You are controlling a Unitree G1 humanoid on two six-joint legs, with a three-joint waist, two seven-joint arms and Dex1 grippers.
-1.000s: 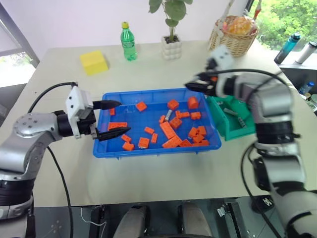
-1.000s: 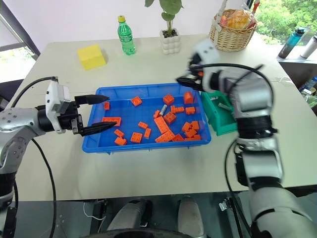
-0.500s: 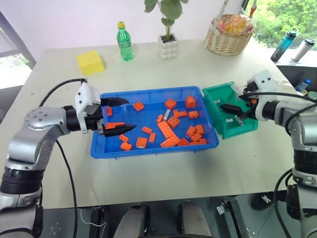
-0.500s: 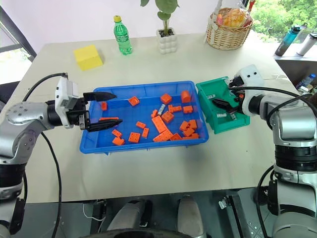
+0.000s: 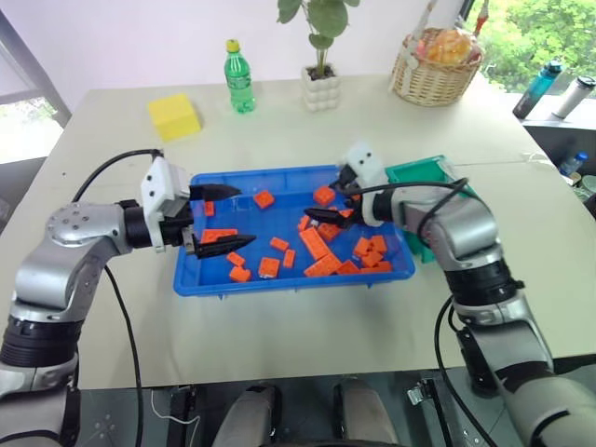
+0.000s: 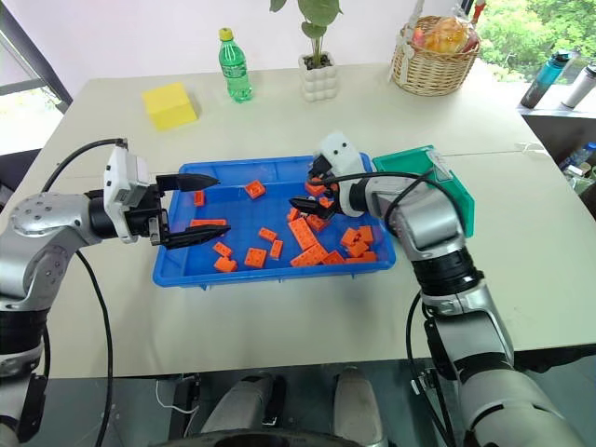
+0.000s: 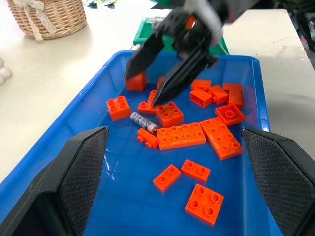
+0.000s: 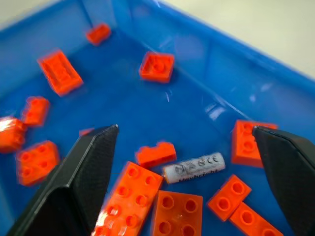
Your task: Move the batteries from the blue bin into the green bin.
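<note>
Right tool (image 6: 311, 193), two black fingers spread wide and empty, now over the middle of the large shallow bright-blue plastic tray (image 6: 270, 277), having swung back from the deeper teal-green plastic storage bin (image 6: 449, 191) at the tray's right end, where it hung half a second ago. Reads as one drop finished and a fresh pick begun. Directly ahead of those fingers, one small silver-grey metallic battery (image 8: 194, 167), lying flat on the tray floor near the tray's centre, touching or just beside a long orange toy brick (image 7: 183, 136) and ringed by smaller orange bricks (image 6: 254, 258). Tight neighbours, so likely some nudging of bricks at the closing. Left tool (image 5: 211, 221) also wide open and empty, parked over the tray's left end, unchanged over the last second. No other battery found among the bricks, so possibly the last one, though some may lie hidden under bricks. Green bin's contents hidden behind the right arm. Elsewhere on the counter, toward its far edge: yellow block (image 6: 169, 104), green plastic bottle (image 6: 234, 64), wicker basket (image 6: 433, 60).
</note>
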